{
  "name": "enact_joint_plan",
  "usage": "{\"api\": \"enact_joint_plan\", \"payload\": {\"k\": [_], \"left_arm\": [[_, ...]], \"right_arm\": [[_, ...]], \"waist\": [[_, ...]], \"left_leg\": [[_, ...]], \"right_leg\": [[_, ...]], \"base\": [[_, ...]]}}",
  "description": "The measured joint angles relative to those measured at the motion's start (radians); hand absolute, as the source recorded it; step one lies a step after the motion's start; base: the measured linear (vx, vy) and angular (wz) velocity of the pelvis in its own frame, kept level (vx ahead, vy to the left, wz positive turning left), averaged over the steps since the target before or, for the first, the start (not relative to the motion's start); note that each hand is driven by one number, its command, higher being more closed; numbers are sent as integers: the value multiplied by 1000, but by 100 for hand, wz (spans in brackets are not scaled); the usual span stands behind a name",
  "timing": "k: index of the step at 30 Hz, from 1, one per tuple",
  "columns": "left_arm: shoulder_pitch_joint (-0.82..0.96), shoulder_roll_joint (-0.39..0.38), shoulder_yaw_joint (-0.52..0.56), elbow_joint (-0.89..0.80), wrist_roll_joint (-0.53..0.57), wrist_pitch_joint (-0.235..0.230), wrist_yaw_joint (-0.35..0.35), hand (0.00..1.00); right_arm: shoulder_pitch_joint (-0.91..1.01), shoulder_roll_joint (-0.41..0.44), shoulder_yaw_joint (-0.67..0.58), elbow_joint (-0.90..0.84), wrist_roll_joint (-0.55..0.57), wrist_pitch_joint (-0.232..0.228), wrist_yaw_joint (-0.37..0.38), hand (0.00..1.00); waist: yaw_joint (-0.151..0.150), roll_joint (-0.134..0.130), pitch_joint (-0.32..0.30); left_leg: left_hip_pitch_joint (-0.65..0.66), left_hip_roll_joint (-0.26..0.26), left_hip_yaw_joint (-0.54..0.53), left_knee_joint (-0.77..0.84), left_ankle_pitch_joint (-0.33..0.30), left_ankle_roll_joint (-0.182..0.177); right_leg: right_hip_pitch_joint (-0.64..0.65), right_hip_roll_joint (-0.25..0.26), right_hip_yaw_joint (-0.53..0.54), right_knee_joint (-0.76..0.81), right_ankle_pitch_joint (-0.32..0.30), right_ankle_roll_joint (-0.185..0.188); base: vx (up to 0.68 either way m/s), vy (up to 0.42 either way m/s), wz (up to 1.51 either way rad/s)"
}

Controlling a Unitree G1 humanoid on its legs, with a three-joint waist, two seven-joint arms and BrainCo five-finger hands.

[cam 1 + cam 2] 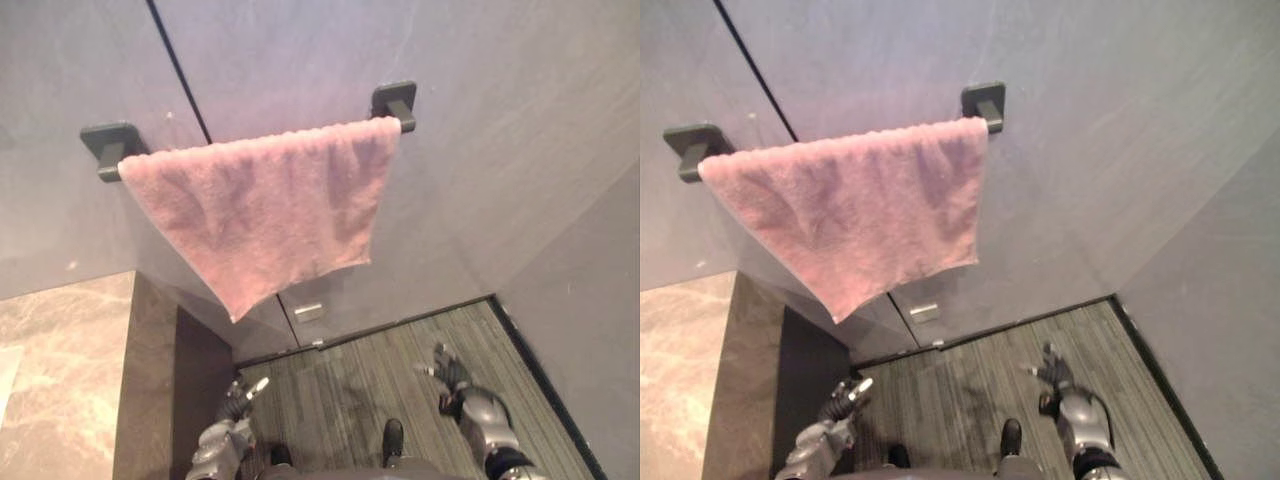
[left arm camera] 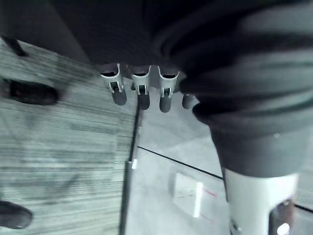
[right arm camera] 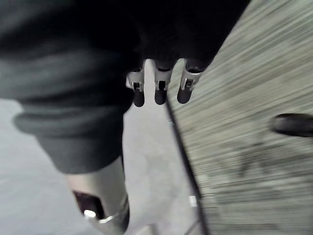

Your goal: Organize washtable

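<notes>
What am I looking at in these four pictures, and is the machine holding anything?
This is a humanoid robot with two arms. Two pictures come from a stereo camera on its head, looking down. The other two come from cameras on its wrists, each looking along its own hand.

In the head views, a pink towel hangs over a dark towel bar fixed to the grey wall. The marble washtable top sits at the lower left.

The left robot hand and the right robot hand hang low above the striped floor. The wrist views show the fingers of both fairly straight, and neither is holding anything.
</notes>
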Motion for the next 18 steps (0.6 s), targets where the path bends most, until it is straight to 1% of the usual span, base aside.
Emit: {"api": "enact_joint_plan", "payload": {"k": [2, 3, 4, 6, 7, 9, 13, 15, 18], "left_arm": [[25, -30, 4, 27, 82, 17, 20, 0], [29, -37, 5, 35, 105, 20, 29, 0], [37, -41, 36, 45, 117, 28, 32, 0], [38, -41, 50, 55, 131, 41, 35, 0], [41, -42, 57, 61, 166, 43, 35, 0], [49, -43, 65, 64, 188, 43, 35, 0], [50, -40, 76, 65, 197, 43, 36, 0], [51, -41, 76, 67, 195, 43, 37, 0], [52, -46, 77, 68, 180, 42, 51, 0]], "right_arm": [[48, 21, -49, 77, -50, 24, -2, 0], [62, 25, -58, 85, -63, 30, -3, 0], [81, 33, -92, 96, -72, 40, -9, 0], [92, 30, -106, 96, -96, 41, -19, 0], [99, 29, -119, 96, -100, 41, -20, 0], [103, 29, -126, 96, -98, 41, -23, 0], [105, 33, -147, 97, -72, 42, -24, 0], [106, 35, -166, 99, -57, 42, -24, 0], [96, 33, -166, 98, -51, 41, -35, 0]], "waist": [[-2, 3, 1], [-2, 5, 4], [-4, 7, 4], [-7, 8, 5], [-6, 8, 5], [-5, 8, 5], [-5, 9, 5], [-5, 13, 7], [-16, 21, 12]], "left_leg": [[10, 0, 1, 9, -12, 1], [17, 0, 1, 10, -14, 0], [30, 0, 4, 18, -24, 1], [38, 0, 4, 33, -38, 1], [45, 0, 3, 41, -45, 2], [57, -2, 1, 42, -50, 3], [55, 0, -3, 57, -61, 4], [54, 3, -9, 66, -67, 2], [44, 16, -31, 74, -67, 2]], "right_leg": [[14, 0, 1, 0, -4, 1], [21, 0, 1, 0, -4, 1], [34, 2, 3, 0, -6, 0], [49, 1, 4, 0, -9, 3], [59, -1, 3, 0, -16, 10], [70, -3, 1, 0, -21, 13], [76, -3, -2, 0, -26, 12], [83, -2, -6, 0, -27, 9], [99, 0, -33, 1, -30, 3]], "base": [[0, 0, 0], [18, 9, -4], [10, 6, -3], [1, 2, -2], [0, 0, 0], [-27, 15, 4], [-7, 4, 1], [12, -10, 9], [14, -23, 23]]}}
